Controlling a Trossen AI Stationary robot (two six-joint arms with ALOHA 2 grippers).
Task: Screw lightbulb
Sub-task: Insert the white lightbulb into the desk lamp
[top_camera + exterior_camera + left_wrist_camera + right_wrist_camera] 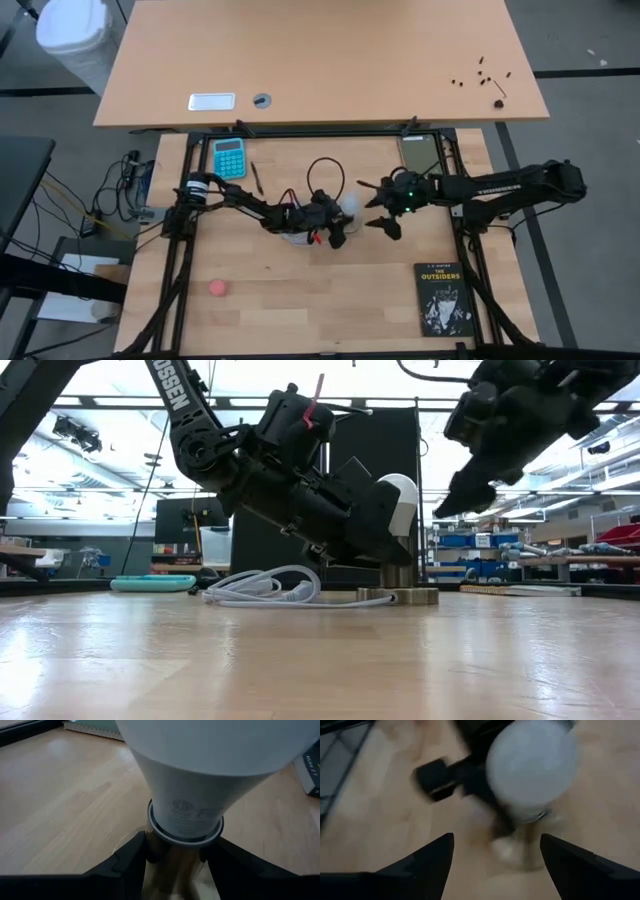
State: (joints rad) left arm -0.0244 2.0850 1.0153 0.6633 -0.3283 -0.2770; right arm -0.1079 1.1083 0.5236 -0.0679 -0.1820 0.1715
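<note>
The left end effector (395,560) is closed on the socket, with the lightbulb (401,510) set upright in it; turning is likely left. The right end effector (384,208) is held open nearby.

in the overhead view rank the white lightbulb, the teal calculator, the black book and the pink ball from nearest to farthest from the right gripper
Measured from the right gripper, open above the table's middle:
1. The white frosted lightbulb, just beside it toward the left arm.
2. The black paperback book, at the near right corner.
3. The teal calculator, at the far left edge.
4. The small pink ball, at the near left.
</note>
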